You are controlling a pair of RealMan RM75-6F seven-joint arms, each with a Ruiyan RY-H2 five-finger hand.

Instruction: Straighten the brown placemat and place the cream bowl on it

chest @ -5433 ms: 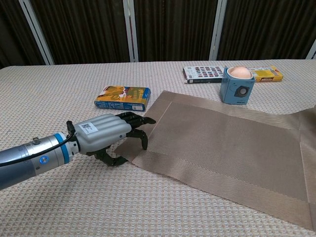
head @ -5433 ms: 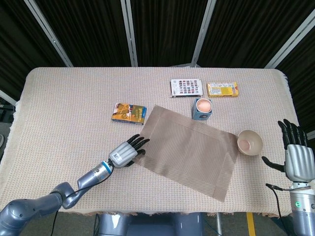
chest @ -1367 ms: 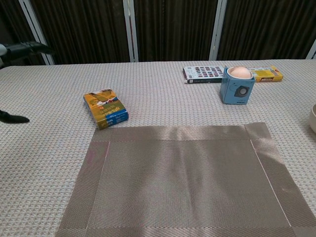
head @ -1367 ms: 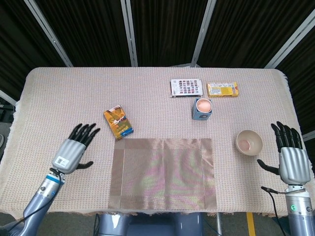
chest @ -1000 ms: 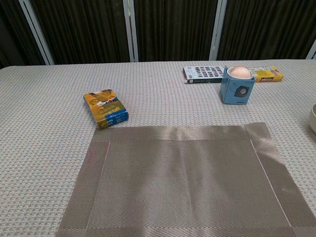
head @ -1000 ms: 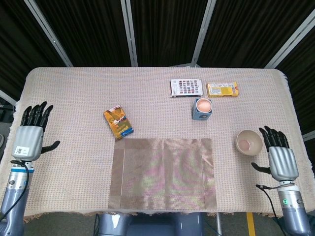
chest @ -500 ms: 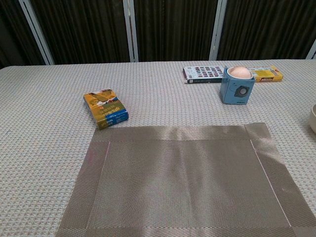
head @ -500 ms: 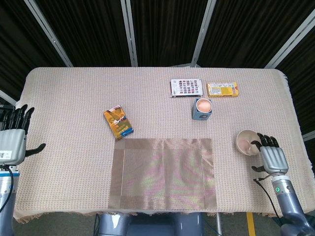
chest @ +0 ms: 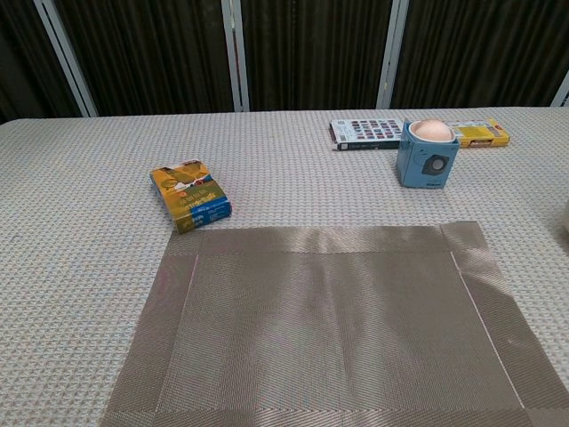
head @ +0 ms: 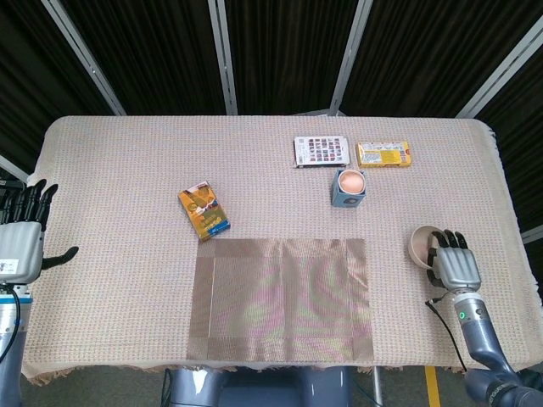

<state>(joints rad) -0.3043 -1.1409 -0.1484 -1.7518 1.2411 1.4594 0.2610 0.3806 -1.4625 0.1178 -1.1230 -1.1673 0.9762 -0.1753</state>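
The brown placemat (head: 280, 298) lies flat near the table's front edge, its sides square with that edge; the chest view shows it too (chest: 329, 320). The cream bowl (head: 421, 241) stands on the cloth to the right of the mat, apart from it. Only a sliver of the bowl shows at the right border of the chest view. My right hand (head: 454, 264) covers the bowl's right half, with fingers curled over the rim, and grips it. My left hand (head: 20, 239) hangs open off the table's left edge, fingers spread, holding nothing.
An orange and blue box (head: 204, 213) lies just beyond the mat's far left corner. A blue cup holding an egg (head: 349, 187) stands beyond the far right corner. A printed card (head: 321, 151) and a yellow packet (head: 383, 153) lie behind it.
My right hand has come down onto the bowl and closed over its rim. The bowl has shifted slightly. The left hand has drawn back to the table's left edge and now holds still.
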